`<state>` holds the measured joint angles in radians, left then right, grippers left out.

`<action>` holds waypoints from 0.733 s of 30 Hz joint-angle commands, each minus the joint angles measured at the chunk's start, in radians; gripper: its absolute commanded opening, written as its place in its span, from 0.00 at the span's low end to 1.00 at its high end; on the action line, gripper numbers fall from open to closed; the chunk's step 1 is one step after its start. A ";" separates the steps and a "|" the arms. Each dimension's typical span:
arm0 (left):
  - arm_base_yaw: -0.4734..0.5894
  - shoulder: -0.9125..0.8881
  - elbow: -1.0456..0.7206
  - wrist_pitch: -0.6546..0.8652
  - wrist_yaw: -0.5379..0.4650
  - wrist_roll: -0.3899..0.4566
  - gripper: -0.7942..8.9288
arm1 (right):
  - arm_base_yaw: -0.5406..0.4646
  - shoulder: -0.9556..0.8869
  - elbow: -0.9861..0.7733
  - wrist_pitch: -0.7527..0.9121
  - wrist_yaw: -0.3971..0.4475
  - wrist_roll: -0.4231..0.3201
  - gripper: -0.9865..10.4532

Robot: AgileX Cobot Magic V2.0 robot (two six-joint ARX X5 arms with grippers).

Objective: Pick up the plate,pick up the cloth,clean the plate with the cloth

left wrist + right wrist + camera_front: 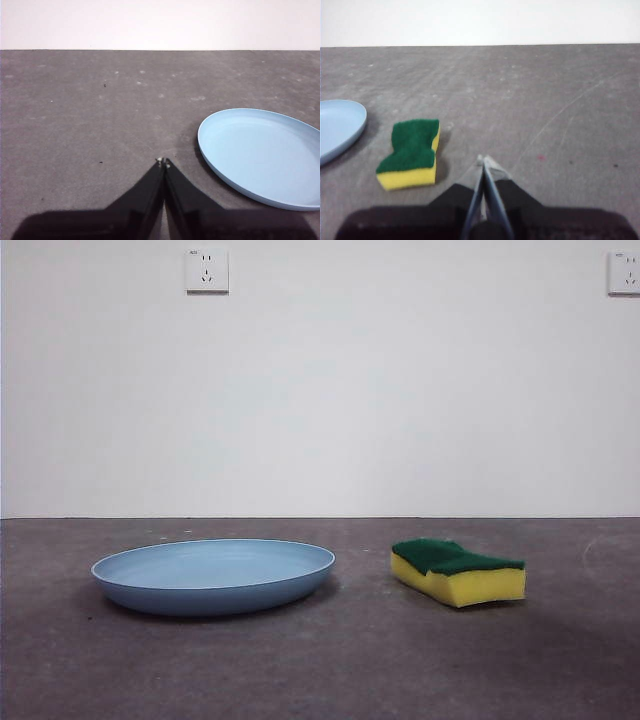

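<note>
Flat on grey tabletop [320, 670]: round light-blue plastic plate [214, 576], beside it yellow-and-green sponge [458, 571], scouring side up, long axis angled away from the plate. Left gripper [163, 162] and right gripper [484, 161] both pressed closed, empty.

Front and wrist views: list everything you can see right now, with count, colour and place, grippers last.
plate: one, light blue, flat on the table, empty, beside the sponge and apart from it.
sponge: one, yellow foam with dark green scouring layer facing up, lying on the table, untouched.
table: one, dark grey, scuffed surface.
wall sockets: two, white, high on the white wall behind the table.
left gripper: one, black, jaws shut, empty, hanging above the table near the plate's rim.
right gripper: one, black, jaws shut, empty, hanging above the table near the sponge.
</note>
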<state>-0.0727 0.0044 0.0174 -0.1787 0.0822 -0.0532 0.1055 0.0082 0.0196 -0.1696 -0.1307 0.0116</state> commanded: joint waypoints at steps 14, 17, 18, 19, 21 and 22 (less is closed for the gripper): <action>0.003 -0.002 -0.013 0.002 -0.001 -0.006 0.08 | 0.002 0.000 -0.013 -0.003 0.006 0.024 0.09; 0.003 -0.002 -0.013 0.002 -0.001 -0.006 0.08 | 0.002 0.000 -0.013 -0.003 0.006 0.024 0.09; 0.003 -0.002 -0.013 0.002 -0.001 -0.006 0.08 | 0.002 0.000 -0.013 -0.003 0.006 0.024 0.09; 0.003 -0.002 -0.013 0.002 -0.001 -0.006 0.08 | 0.002 0.000 -0.013 -0.003 0.006 0.024 0.09; 0.003 -0.002 -0.013 0.002 -0.001 -0.006 0.08 | 0.002 0.000 -0.013 -0.003 0.006 0.024 0.09; 0.003 -0.002 -0.013 0.002 -0.001 -0.006 0.08 | 0.002 0.000 -0.013 -0.003 0.006 0.024 0.09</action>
<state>-0.0727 0.0044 0.0174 -0.1787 0.0822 -0.0532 0.1055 0.0086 0.0196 -0.1699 -0.1276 0.0273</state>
